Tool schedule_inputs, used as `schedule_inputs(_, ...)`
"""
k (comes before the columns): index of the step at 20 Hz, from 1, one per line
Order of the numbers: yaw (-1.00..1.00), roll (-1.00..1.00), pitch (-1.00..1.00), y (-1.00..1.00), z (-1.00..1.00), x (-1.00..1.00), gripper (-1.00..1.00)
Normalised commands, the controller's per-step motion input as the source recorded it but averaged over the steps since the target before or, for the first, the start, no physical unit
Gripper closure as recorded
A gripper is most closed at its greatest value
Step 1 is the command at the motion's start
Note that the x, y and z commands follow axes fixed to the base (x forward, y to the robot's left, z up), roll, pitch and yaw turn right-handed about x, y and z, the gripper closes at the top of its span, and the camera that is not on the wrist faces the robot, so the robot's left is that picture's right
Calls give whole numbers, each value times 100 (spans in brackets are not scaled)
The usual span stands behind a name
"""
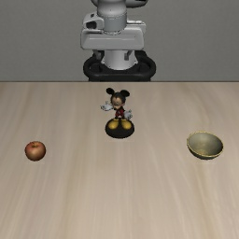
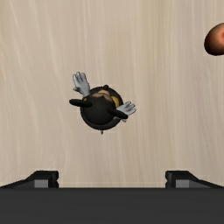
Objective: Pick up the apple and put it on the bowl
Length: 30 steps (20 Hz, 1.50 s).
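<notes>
**Q:** Largest element first. What carries the scene?

**A:** A pale, wood-grained counter point(image 1: 119, 196) running the full width of the exterior view, with a grey wall point(image 1: 37, 37) behind it.

**Q:** Next in size?

**A:** The white robot arm point(image 1: 117, 37), on a dark mount at the counter's far edge, directly behind the figurine.

**Q:** And the tool?

**A:** In the wrist view, the tool point(image 2: 112, 179) has its two dark fingertips point(image 2: 42, 178) spread wide, with bare counter between them. It hangs over the counter, looking straight down on the figurine and touching none of the objects.

**Q:** The objects, in descending size?

**A:**
- **(a) Cartoon-mouse figurine** point(image 1: 117, 114): upright on a round black base at the counter's centre. From the wrist it is seen from above, with its white gloves held out to either side.
- **(b) Bowl** point(image 1: 205, 146): olive-tan and upright, its hollow facing up, toward the exterior view's right.
- **(c) Apple** point(image 1: 35, 150): red, resting on the counter at the exterior view's left. It is well apart from the bowl, with the figurine between the two. In the wrist view the apple point(image 2: 216, 38) is cut by the frame edge, off to one side of the figurine and well clear of the fingertips.
</notes>
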Motion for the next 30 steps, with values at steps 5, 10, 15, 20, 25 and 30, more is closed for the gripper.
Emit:
schedule_inputs(5,0,0,0,-100,0,0,-100)
schedule_inputs(10,0,0,0,-100,0,0,-100)
schedule_inputs(15,0,0,0,-100,0,0,-100)
schedule_inputs(20,0,0,0,-100,0,0,-100)
schedule_inputs(25,0,0,0,-40,0,60,-100)
schedule_inputs(30,0,0,0,0,0,100,-100)
